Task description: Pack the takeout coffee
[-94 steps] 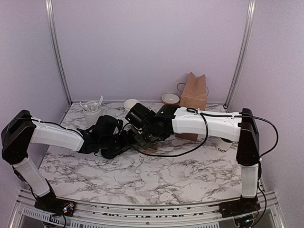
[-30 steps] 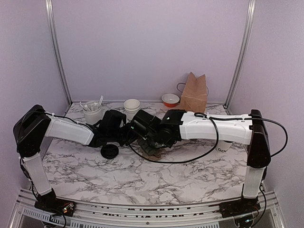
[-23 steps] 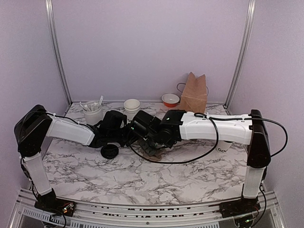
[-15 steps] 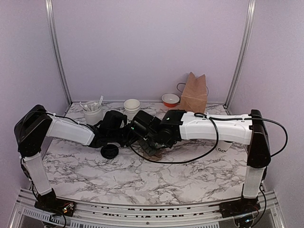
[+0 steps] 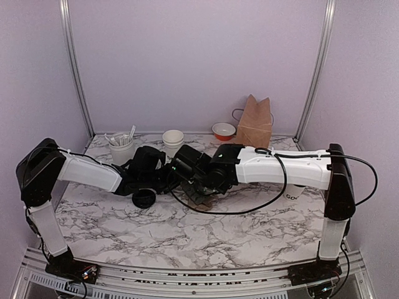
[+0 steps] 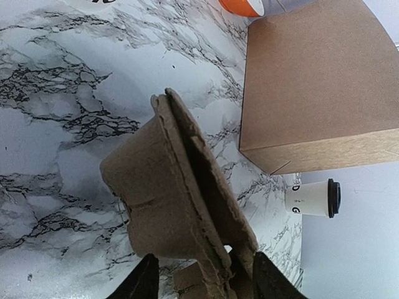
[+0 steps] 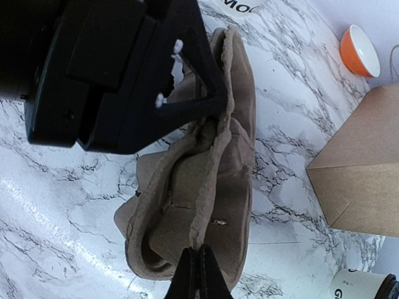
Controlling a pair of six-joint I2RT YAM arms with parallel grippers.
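Takeout coffee (image 6: 310, 198): small white paper cup, black-lidded; dark lettering on side

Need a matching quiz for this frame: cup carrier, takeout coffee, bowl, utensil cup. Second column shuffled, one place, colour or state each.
Things:
A. cup carrier
B. takeout coffee
C. bowl
D. utensil cup

Place, colour or state:
1. back left corner of the table
2. pinched by the right end effector
3. orange, just left of the paper bag
4. black lid on, standing at the table's right side

Pairs: A-2, B-4, C-3, D-1
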